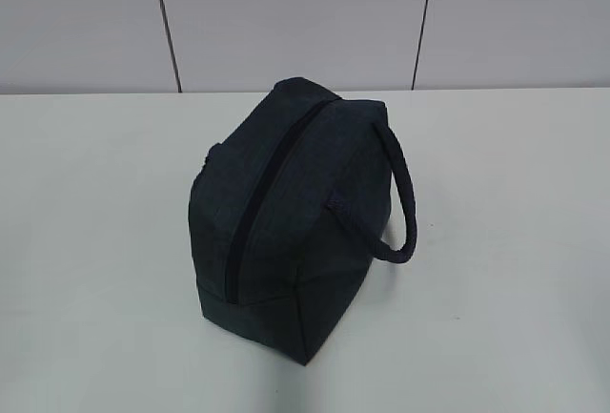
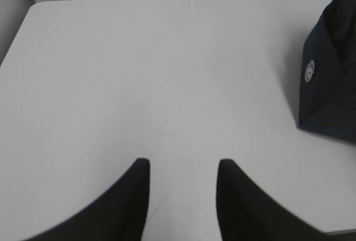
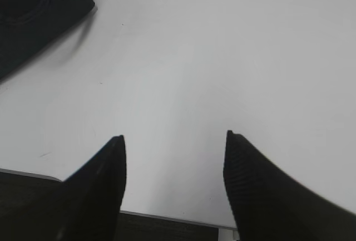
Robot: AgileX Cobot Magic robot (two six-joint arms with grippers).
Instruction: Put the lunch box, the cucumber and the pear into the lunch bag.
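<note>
The dark navy lunch bag [image 1: 286, 213] stands on the white table with its zipper shut along the top and its strap handle [image 1: 400, 194] looping to the right. A side of the bag shows at the right of the left wrist view [image 2: 331, 68] and a corner at the top left of the right wrist view [image 3: 39, 7]. My left gripper [image 2: 182, 166] is open and empty over bare table, left of the bag. My right gripper [image 3: 173, 139] is open and empty near the table's front edge. Neither gripper shows in the exterior view. The lunch box, cucumber and pear are out of view.
The white table [image 1: 95, 241] ends at a pale panelled wall [image 1: 286, 12] behind. The table's front edge [image 3: 167, 217] runs under my right gripper. A small round white logo [image 2: 309, 70] marks the bag's side.
</note>
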